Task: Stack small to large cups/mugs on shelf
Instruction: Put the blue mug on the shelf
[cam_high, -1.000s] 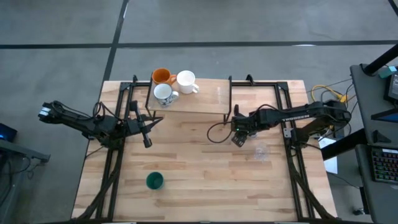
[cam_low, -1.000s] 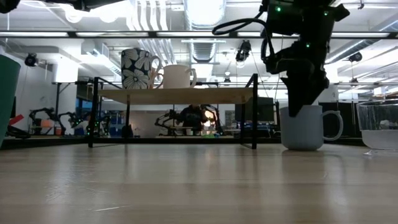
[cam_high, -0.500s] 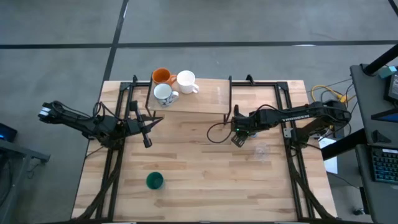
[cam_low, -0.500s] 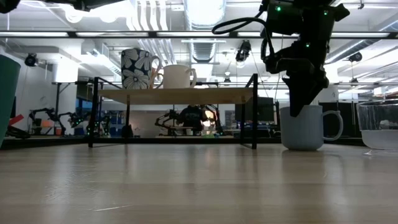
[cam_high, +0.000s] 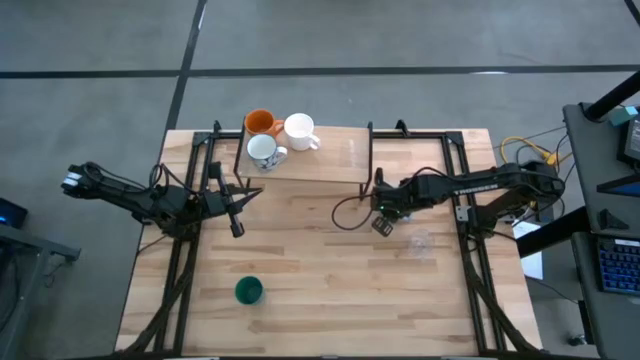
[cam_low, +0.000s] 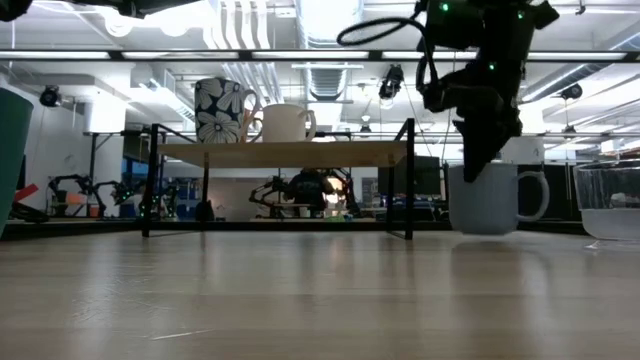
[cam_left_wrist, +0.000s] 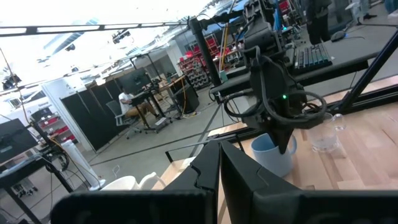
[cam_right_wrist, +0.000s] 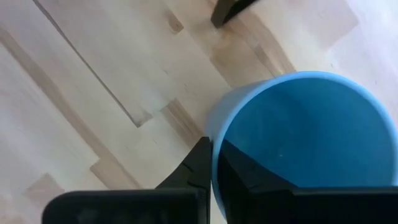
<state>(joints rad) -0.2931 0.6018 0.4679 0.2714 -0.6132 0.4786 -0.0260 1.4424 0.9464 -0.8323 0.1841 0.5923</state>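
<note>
On the shelf (cam_high: 320, 160) at the table's far side stand an orange mug (cam_high: 261, 122), a plain white mug (cam_high: 298, 130) and a white mug with dark markings (cam_high: 263, 150). My right gripper (cam_low: 478, 172) is shut on the light blue mug (cam_low: 485, 203), in front of the shelf's right end. The high view hides that mug under the arm. A clear glass (cam_high: 420, 243) stands just right of it. The dark green cup (cam_high: 248, 291) sits near the front left. My left gripper (cam_high: 236, 228) hangs shut over the table's left part, touching nothing. My right gripper pinches the light blue mug's rim wall (cam_right_wrist: 211, 152), one finger (cam_right_wrist: 236, 174) inside the mug and one (cam_right_wrist: 196, 165) outside. The fingers come from above, pointing down, on the side away from the handle (cam_low: 535, 195). The mug hangs upright, just above the tabletop.
Black metal frames (cam_high: 185, 270) run along the table's left and right sides. The shelf's right half (cam_high: 345, 158) is bare wood. A cable loops in the air beside my right gripper. The room beyond holds desks and other equipment.
My right gripper has shut on the light blue mug's rim and risen a little. The mug has come up slightly from the table and shifted a little, still upright.
</note>
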